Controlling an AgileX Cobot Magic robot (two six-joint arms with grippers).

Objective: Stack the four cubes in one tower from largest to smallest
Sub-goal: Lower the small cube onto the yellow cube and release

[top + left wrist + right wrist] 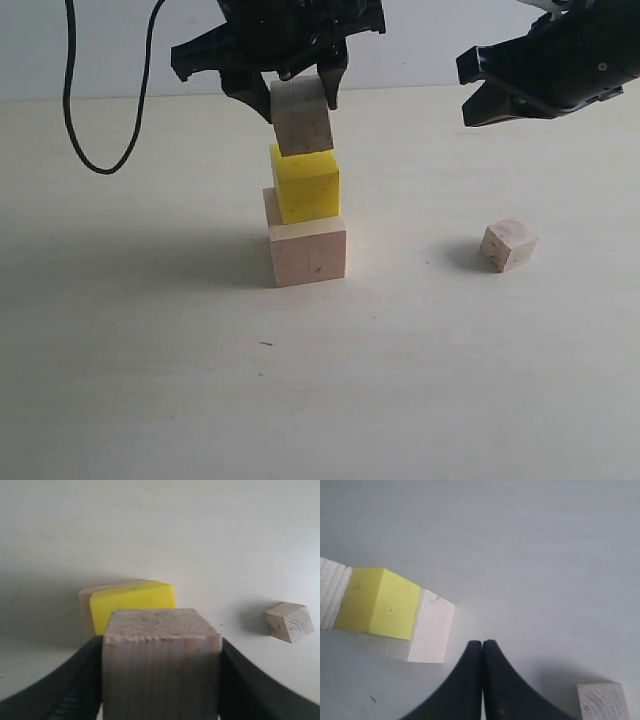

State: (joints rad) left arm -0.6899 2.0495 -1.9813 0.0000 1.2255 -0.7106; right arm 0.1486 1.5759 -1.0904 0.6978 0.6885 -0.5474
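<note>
exterior view, surroundings: a black cable (100, 160) is hanging in a loop at the back left over the pale table (150, 380).
exterior view, stack: the yellow cube (305, 183) is sitting on the large cube (308, 250), turned a little against it.
exterior view, left gripper (298, 100): it is clamping the held small cube (300, 118) from both sides; the cube is slightly tilted, with its lower edge above the yellow cube's top.
exterior view, right gripper (480, 90): it is hovering well above the loose small cube (508, 244), which is lying apart to the right of the stack.
left wrist view, grip: both black fingers (65, 690) are pressing the held small cube (162, 665); the yellow cube (135, 602) and a sliver of the large cube (83, 602) are showing beyond it, and the loose small cube (290, 622) is lying off to the side.
right wrist view, right gripper (482, 650): its fingers are lying closed together, holding nothing; the loose small cube (602, 702) is lying just beside them, the yellow cube (380, 600) and large cube (432, 627) farther off.
</note>
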